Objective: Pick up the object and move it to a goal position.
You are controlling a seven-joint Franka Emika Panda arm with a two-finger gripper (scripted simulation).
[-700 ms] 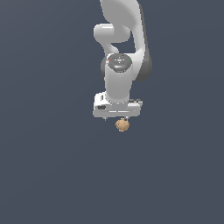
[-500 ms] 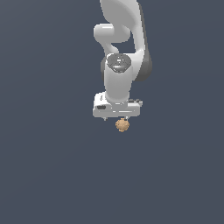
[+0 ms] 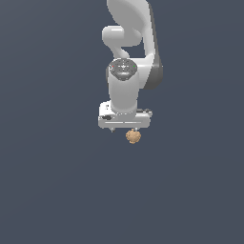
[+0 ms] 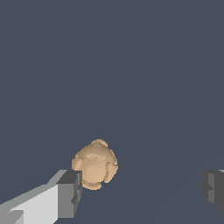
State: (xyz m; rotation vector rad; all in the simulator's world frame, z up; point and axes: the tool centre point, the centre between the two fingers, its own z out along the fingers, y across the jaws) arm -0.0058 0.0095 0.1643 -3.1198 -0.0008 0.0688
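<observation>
**benchwatcher:** Down on the dark bench, right under the arm's white hand, that's where your object (image 3: 133,137) is sitting. In the exterior view it pokes out just below the gripper (image 3: 129,129), a bit toward the exterior view's right. Nothing's been picked up as far as I can see.

**simfan42:** Agreed. Look at your wrist view: the jaws are spread wide, way wider than the lump. The object (image 4: 95,164) sits right up against one fingertip (image 4: 69,192), maybe touching, hard to say, while the other fingertip (image 4: 214,189) is well apart from it.

**benchwatcher:** So you're off-centre. My guess is you're at the approach stage, lined up roughly but not squared on it.

**simfan42:** Yeah. Grasp, lift, and the carry to the goal are all still ahead of you. And I can't spot any goal marker in either view, so no idea how far you've got to haul it.
</observation>
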